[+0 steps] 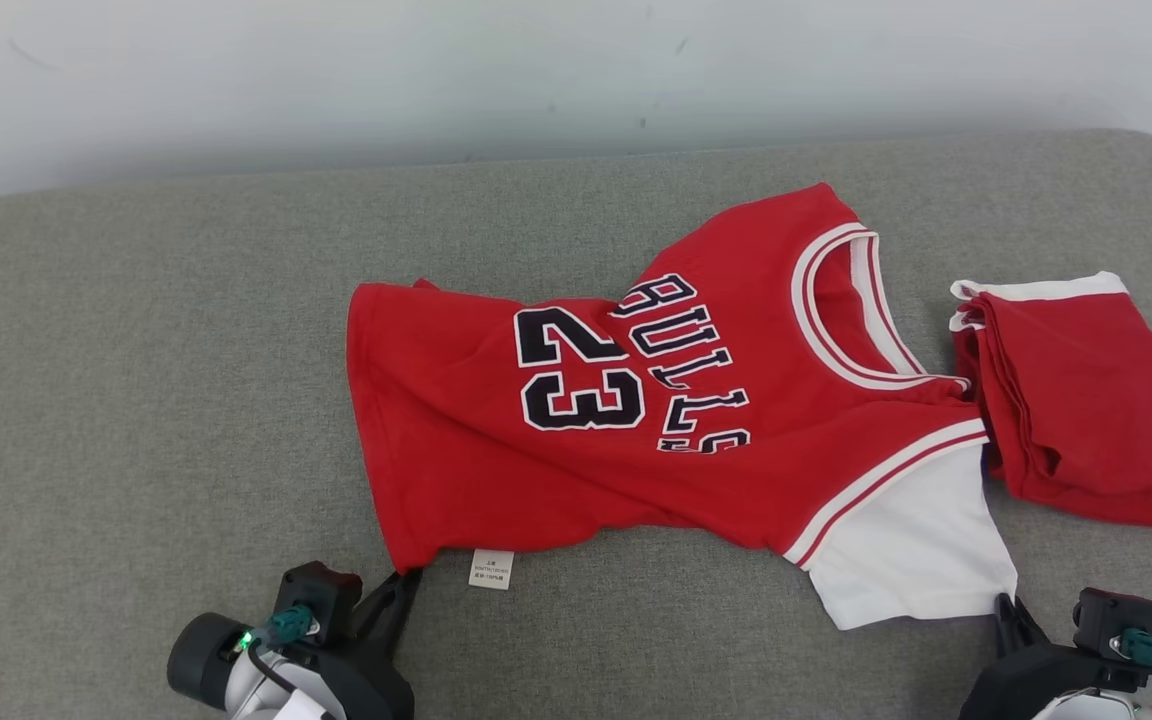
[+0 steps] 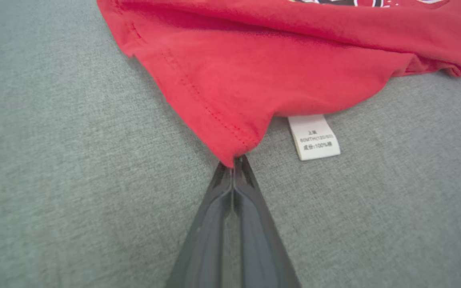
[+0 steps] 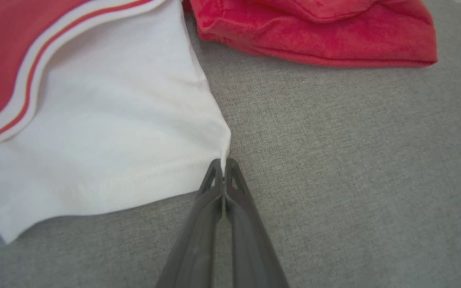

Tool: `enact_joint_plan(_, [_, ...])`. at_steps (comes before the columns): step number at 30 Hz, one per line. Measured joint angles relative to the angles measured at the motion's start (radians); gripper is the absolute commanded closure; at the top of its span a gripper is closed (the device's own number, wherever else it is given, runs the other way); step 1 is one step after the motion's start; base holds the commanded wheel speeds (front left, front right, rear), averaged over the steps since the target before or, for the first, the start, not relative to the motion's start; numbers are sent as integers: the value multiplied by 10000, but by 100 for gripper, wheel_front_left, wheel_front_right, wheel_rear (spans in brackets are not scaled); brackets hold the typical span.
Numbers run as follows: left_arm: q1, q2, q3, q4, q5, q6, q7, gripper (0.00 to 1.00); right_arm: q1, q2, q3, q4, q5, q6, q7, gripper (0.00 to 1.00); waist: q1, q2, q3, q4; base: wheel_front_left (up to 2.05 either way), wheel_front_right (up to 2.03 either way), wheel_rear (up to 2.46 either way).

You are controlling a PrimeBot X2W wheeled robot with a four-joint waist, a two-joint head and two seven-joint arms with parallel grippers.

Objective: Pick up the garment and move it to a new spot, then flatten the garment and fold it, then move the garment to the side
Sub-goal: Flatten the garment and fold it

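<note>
Likely a bare test room: grey fabric-covered tabletop (image 1: 136, 400) set against a scuffed white wall (image 1: 336, 70)

— What is it?
— A red jersey (image 1: 696, 420), "BULLS 23" in black, with a white sleeve.
— How does it lie?
— Spread face up and rumpled, its collar just beside the folded red cloth (image 1: 1086, 400).

A red jersey (image 1: 456, 420) of soft, matt knit cloth, its hem visibly stitched, lies on a surface (image 1: 136, 400) covered in coarse grey woven fabric. Its white sleeve (image 1: 911, 560) is a smoother, finer cloth, and the care label (image 1: 491, 568) looks like slick printed ribbon. The folded red garment (image 1: 1086, 400) beside it appears fuzzier. The left claw (image 2: 234, 160) and right claw (image 3: 223, 163) are dark, matt plastic.
</note>
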Motion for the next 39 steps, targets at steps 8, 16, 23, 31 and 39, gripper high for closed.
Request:
enact_joint_plan(8, [-22, -33, 134, 186, -88, -13, -194, 100, -7, 13, -58, -35, -29, 0, -10, 100, 0, 0, -18, 18, 0, 0, 0])
enact_joint_plan(16, [21, 140, 397, -159, -332, -199, -535, 100, -10, 117, -90, -617, 284, 132, -77, 100, 0, 0, -99, 43, 0, 0, 0])
enact_joint_plan(23, [94, 575, 1041, -1210, -780, -196, -717, 100, -252, 234, -232, -1852, 1492, 867, -293, 100, 0, 1, -229, 71, 0, 0, 0])
enact_joint_plan(31, [250, 732, 1657, -2966, -982, -63, -859, 100, -411, 259, -451, -3607, 2334, 1338, -637, 100, 0, 0, -545, 183, 0, 0, 0])
enact_joint_plan(39, [1232, 1022, 2353, -5340, -1492, 270, -894, 100, -284, 288, -535, -5891, 3359, 1877, -727, 100, 0, 0, -832, 200, 0, 0, 0])
